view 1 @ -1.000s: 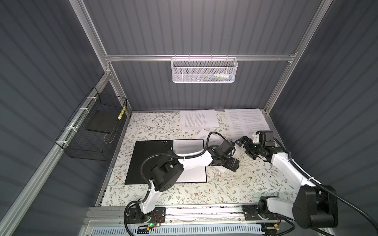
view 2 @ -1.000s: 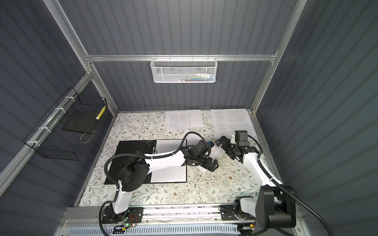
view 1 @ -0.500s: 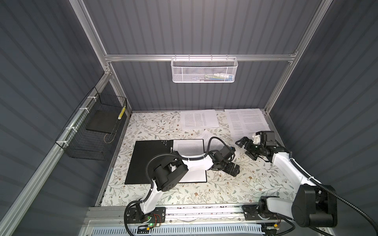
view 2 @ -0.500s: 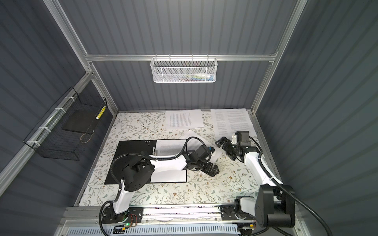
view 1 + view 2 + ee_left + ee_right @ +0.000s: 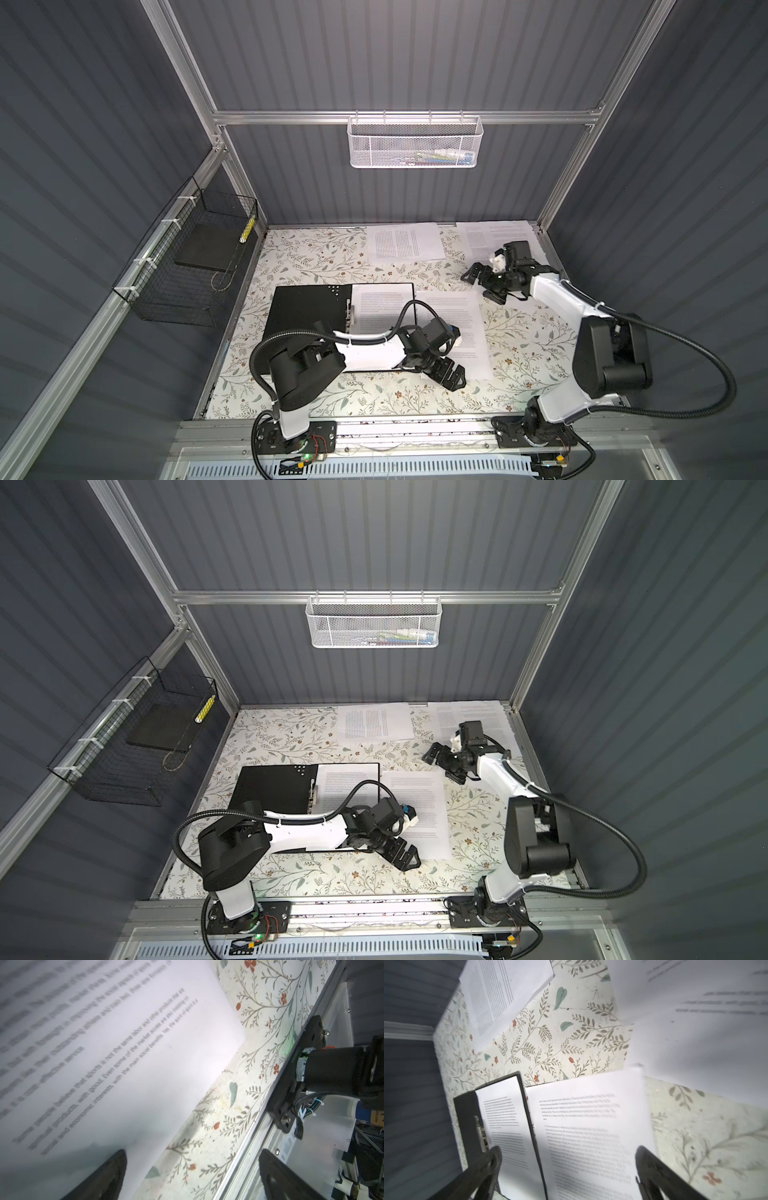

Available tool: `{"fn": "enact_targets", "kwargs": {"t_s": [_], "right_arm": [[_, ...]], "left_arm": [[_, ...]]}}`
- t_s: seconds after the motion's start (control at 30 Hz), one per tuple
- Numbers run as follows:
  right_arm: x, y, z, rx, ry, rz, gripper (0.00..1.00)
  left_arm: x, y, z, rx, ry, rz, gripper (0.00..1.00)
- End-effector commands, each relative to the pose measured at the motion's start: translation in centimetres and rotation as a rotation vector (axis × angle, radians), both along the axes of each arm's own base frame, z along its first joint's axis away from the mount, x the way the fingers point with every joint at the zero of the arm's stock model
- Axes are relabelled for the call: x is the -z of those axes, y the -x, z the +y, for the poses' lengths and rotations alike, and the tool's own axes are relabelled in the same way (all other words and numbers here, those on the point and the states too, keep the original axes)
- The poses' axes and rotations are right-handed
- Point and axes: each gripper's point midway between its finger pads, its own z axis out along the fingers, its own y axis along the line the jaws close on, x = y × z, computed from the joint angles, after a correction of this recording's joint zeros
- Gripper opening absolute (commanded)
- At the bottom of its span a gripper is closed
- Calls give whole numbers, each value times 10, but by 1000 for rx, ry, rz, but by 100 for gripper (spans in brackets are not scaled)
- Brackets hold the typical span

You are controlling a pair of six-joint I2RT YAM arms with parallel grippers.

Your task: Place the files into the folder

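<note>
Black folder (image 5: 307, 309) open, filed sheet (image 5: 382, 305) on right half; loose sheet (image 5: 459, 320) just beside it. Gaping left gripper (image 5: 456, 375) at loose sheet's near edge (nothing held); right gripper (image 5: 478, 286) gaping too, empty.

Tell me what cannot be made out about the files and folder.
Near part of the folder: under the left arm, both top views.
Sheet count in folder: only the upper one shows.
Text on the files: too small in top views, partly blurred in wrist views.
Basket contents: veiled by mesh, top views.
</note>
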Motion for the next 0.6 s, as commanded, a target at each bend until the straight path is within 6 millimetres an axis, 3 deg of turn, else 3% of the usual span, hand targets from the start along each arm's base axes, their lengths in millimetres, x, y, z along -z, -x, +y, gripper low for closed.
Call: {"fn": "enact_targets", "kwargs": {"t_s": [0.0, 0.1, 0.27, 0.57], "right_arm": [[31, 8, 4, -89, 160, 97, 99], [44, 4, 2, -102, 244, 133, 99], [48, 3, -21, -35, 351, 141, 99], [67, 5, -31, -22, 329, 190, 99]], "left_arm": [[28, 9, 37, -27, -153, 27, 100], [30, 6, 40, -40, -162, 12, 100], [34, 5, 40, -35, -175, 8, 100], [33, 4, 40, -30, -175, -3, 100]]}}
